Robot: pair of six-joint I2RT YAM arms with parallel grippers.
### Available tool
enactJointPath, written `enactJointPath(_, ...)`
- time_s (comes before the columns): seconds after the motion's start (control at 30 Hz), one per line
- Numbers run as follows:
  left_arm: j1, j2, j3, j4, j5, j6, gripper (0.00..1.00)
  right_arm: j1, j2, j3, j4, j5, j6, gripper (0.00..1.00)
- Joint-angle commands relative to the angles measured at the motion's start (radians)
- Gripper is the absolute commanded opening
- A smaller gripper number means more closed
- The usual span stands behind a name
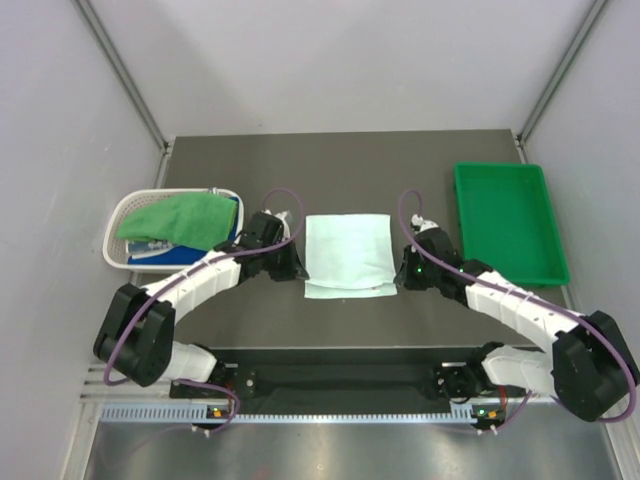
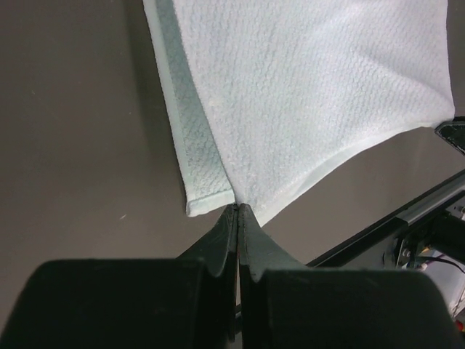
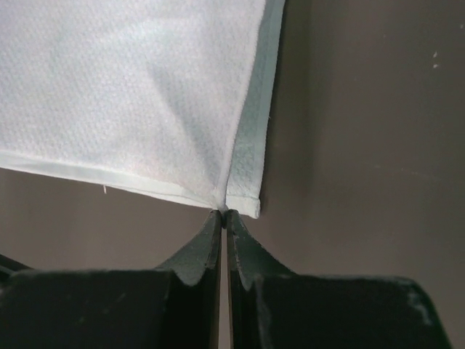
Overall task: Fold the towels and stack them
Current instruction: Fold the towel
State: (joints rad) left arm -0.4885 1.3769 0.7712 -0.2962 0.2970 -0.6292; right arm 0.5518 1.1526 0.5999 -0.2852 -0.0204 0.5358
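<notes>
The left gripper (image 2: 237, 207) is pinching the near-left corner of the pale mint towel (image 1: 347, 252), jaws pressed together, with the cloth spreading flat ahead of its fingertips. The right gripper (image 3: 223, 212) is clamping the near-right corner, and the fabric is puckering into its tips. A bright green towel (image 1: 180, 218) is lying in the white basket (image 1: 116, 232), out beyond the left gripper's outer side.

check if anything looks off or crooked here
Nothing is spilled or damaged. The mint towel is folded a little unevenly: a strip of its lower layer shows past the near edge. The green towel lies bunched and unfolded on top of the basket.
</notes>
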Motion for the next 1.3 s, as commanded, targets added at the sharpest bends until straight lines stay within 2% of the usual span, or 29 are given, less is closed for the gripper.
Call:
enactJointPath(0.0,-0.019,-0.029,-0.03,0.014,-0.006,-0.004,0.0,0.017,-0.027,-0.017,0.007,0.014,0.023,0.0)
enactJointPath(0.67,-0.032,0.008,-0.085,0.062,-0.016,-0.02,0.0,0.033,-0.031,-0.08,0.034,0.016,0.041,0.0)
enactJointPath(1.03,-0.044,0.071,-0.105,0.1,-0.002,-0.004,0.0,0.033,0.033,-0.123,0.104,0.002,0.053,0.02)
enactJointPath(1.1,-0.045,0.085,-0.11,0.108,0.002,0.002,0.04,0.034,0.044,-0.123,0.106,0.004,0.053,0.06)
enactJointPath(1.13,-0.045,0.086,-0.11,0.109,0.002,0.0,0.14,0.034,0.047,-0.123,0.106,0.002,0.052,0.08)
enactJointPath(1.17,-0.045,0.086,-0.112,0.109,0.001,0.002,0.18,0.034,0.044,-0.123,0.104,0.002,0.05,0.11)
enactJointPath(1.2,-0.045,0.077,-0.107,0.105,-0.002,0.005,0.22,0.033,0.041,-0.123,0.101,0.002,0.052,0.2)
enactJointPath(1.27,-0.045,0.062,-0.093,0.086,-0.032,0.013,0.34,0.034,0.021,-0.115,0.083,0.004,0.047,0.3)
